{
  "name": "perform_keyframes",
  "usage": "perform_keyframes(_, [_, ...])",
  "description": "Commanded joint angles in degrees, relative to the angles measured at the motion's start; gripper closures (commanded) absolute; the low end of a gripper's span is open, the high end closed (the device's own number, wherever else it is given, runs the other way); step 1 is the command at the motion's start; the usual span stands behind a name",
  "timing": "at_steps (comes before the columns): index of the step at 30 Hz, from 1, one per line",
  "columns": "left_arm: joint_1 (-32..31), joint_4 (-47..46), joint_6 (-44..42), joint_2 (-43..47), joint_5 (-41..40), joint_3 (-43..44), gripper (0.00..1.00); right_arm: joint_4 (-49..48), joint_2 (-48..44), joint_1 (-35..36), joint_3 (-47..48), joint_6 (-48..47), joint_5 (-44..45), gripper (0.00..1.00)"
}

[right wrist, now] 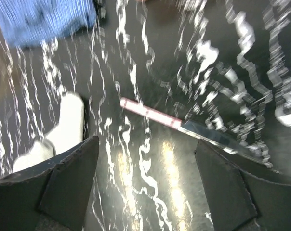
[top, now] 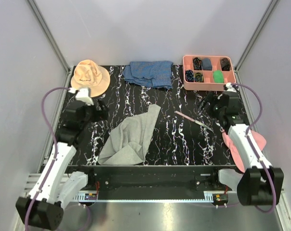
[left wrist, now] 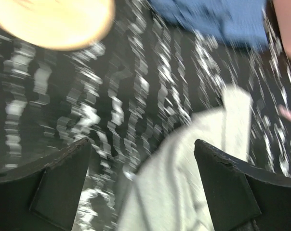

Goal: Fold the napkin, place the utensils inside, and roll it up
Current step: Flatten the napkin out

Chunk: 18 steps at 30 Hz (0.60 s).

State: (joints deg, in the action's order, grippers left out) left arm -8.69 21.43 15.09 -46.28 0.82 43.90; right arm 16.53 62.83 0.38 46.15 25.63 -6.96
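Observation:
The light-grey napkin (top: pixel 131 137) lies crumpled in the middle of the black marbled table, one corner reaching toward the back. A utensil (top: pixel 191 119) with a pale pink handle and silvery blade lies flat to its right. My left gripper (top: pixel 101 111) hovers open just left of the napkin. In the left wrist view the napkin (left wrist: pixel 184 178) shows between and beyond the empty jaws (left wrist: pixel 143 159). My right gripper (top: pixel 208 103) is open, beside the utensil's far end. In the right wrist view the utensil (right wrist: pixel 155 114) lies just ahead of the empty jaws (right wrist: pixel 145 163), with the napkin's corner (right wrist: pixel 63 127) at left.
An orange hat (top: pixel 90 76) sits at the back left and a blue checked cloth (top: pixel 149 73) at the back middle. A pink compartment tray (top: pixel 186 72) holds small dark items at the back right. A pink hat (top: pixel 242 147) lies under my right arm.

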Motion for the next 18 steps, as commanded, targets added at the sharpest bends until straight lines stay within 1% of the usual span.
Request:
perform_keyframes(1, [-9.23,0.11,4.58,-3.02,-4.06,-0.13,0.09,0.69,5.71,3.13,2.28,3.02,-6.05,0.12])
perform_keyframes(3, [-12.73,-0.25,6.52,-5.04,-6.00,-1.18,0.10,0.69,7.21,6.72,3.24,2.94,-5.00,0.13])
perform_keyframes(6, [-15.91,-0.16,10.91,-8.81,-8.37,-2.85,0.10,0.69,9.68,12.52,4.38,3.81,-1.75,0.13])
perform_keyframes(9, [-16.80,0.45,14.25,-12.77,-9.34,-3.47,0.13,0.78,12.84,16.66,5.96,5.04,0.36,0.13])
perform_keyframes(13, [-16.80,1.59,15.23,-17.16,-10.14,-1.19,0.14,1.66,18.62,21.06,9.74,5.05,3.00,0.14])
perform_keyframes(18, [-16.80,3.97,16.19,-25.78,-7.85,2.42,0.14,6.05,27.94,24.92,18.87,4.26,4.58,0.16])
